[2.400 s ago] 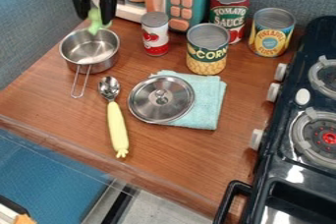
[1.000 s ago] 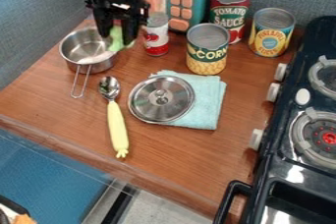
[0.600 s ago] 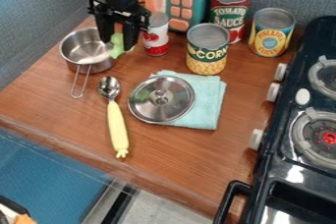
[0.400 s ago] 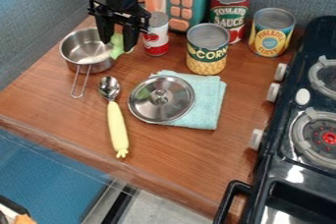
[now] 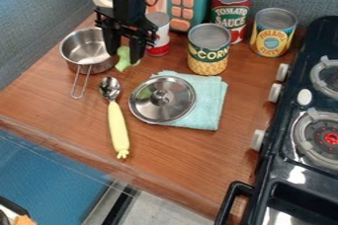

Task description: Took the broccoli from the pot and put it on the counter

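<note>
Gently: the hand seems clamped on the broccoli, just beside the pot; let it rest fully on the tabletop before easing the grip.

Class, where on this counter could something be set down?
Bare wood lies left of the yellow-handled spoon, and between the towel and the stove. Crowded: the back, where saucepan, broccoli, tool and cans are close together.

One camera looks down at a slant on the counter from moderately near.
</note>
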Action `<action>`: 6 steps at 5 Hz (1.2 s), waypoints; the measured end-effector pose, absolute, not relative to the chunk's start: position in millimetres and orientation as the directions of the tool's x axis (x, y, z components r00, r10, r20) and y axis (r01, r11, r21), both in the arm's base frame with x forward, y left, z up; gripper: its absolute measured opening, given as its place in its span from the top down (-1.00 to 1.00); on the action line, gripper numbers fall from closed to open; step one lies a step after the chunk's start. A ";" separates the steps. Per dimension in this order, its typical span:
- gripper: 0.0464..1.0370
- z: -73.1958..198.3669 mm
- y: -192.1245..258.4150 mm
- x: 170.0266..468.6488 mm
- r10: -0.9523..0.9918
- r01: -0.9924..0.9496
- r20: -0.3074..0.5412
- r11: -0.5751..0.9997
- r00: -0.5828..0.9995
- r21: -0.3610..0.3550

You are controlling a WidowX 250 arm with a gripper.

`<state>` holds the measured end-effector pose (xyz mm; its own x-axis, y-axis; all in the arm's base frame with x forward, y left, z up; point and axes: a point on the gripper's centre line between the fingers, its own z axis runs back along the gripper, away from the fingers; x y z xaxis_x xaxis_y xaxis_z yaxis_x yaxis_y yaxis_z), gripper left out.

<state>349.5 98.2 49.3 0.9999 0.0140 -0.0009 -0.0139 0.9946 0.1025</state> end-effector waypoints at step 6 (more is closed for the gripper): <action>-0.93 117.8 84.9 348.3 0.015 -0.019 0.065 0.998 0.998 0.052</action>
<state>348.3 84.9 117.8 0.9978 0.0154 0.0646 -0.0187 0.9985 0.0518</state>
